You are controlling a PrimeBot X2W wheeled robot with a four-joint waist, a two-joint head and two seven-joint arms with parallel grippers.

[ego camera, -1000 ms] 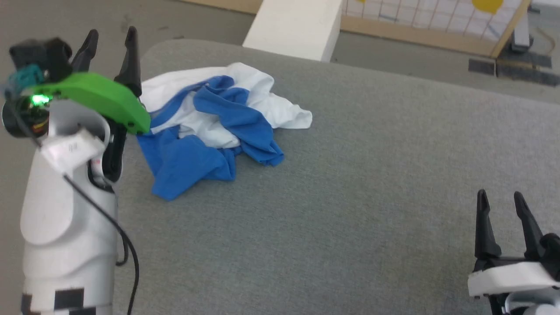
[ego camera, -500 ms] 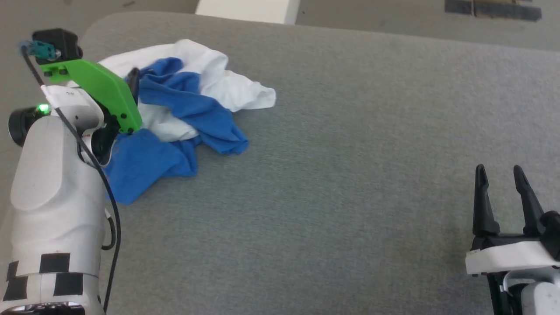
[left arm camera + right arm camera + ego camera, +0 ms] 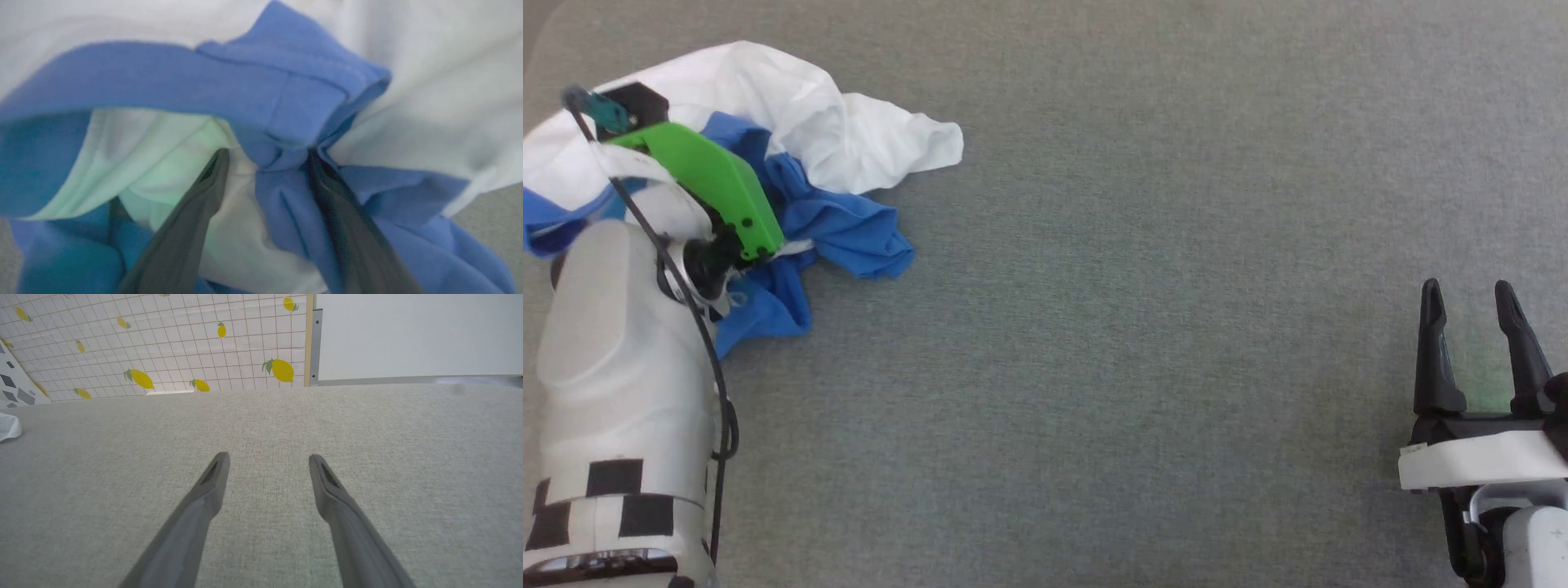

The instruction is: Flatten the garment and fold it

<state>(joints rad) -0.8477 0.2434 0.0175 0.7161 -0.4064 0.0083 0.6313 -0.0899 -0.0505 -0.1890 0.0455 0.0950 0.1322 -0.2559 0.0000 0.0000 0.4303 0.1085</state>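
Observation:
The garment lies crumpled at the upper left of the grey surface, with white and royal-blue folds mixed together. My left arm reaches over it, and its green wrist bracket covers the fingers in the head view. In the left wrist view my left gripper is open and pushed into the garment, with a bunched blue fold lying between the two fingers. My right gripper stands open at the lower right, far from the cloth. Nothing is between its fingers.
A grey fabric-covered surface spreads across the head view. A white corner of the garment shows at the left edge of the right wrist view. A lemon-patterned grid panel and a pale wall stand beyond the far edge.
The head camera has tilted down, so the scene has shifted up and left. My left gripper has come down from above the garment into its folds. The right gripper has stayed open.

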